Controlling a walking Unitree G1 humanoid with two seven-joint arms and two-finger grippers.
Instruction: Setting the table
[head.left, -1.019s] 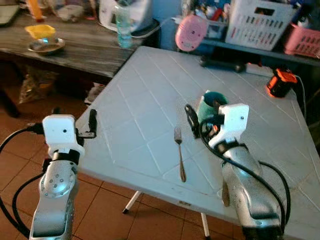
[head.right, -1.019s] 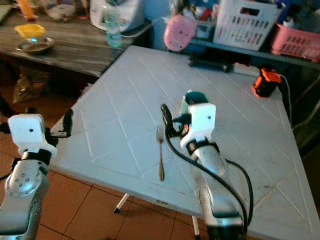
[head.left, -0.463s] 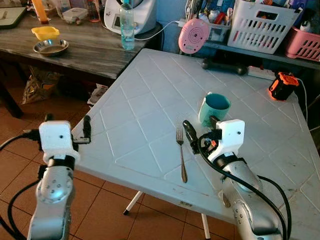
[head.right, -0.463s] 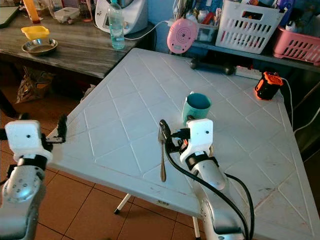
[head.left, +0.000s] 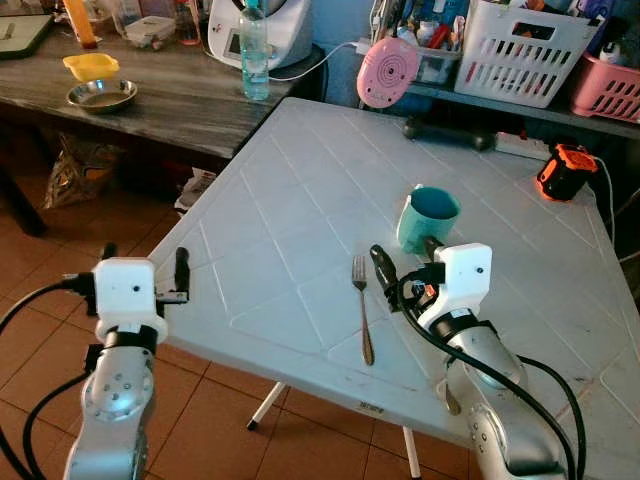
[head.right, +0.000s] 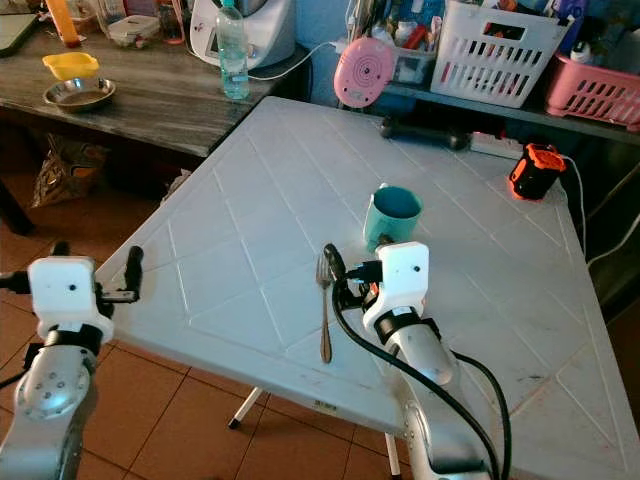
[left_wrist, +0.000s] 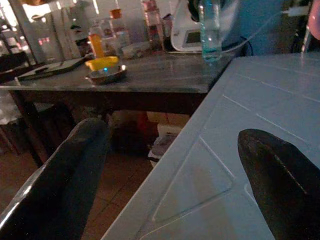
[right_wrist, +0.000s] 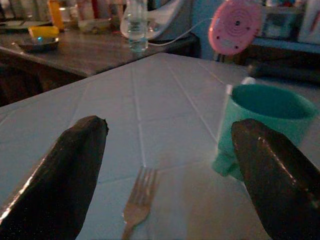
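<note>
Spread wide and empty just right of the fork (head.left: 361, 310), right gripper (head.left: 400, 275), teal mug (head.left: 427, 218) beyond as for a place setting; left gripper (head.left: 143, 272), likewise spread, off the white table (head.left: 300, 190) edge.

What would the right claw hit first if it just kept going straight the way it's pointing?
Probably nothing soon. The right claw is open, with the fork low between its fingers and the teal cup just ahead of one finger. It might graze the cup; otherwise the white table stretches on ahead. Depth is hard to judge.
</note>
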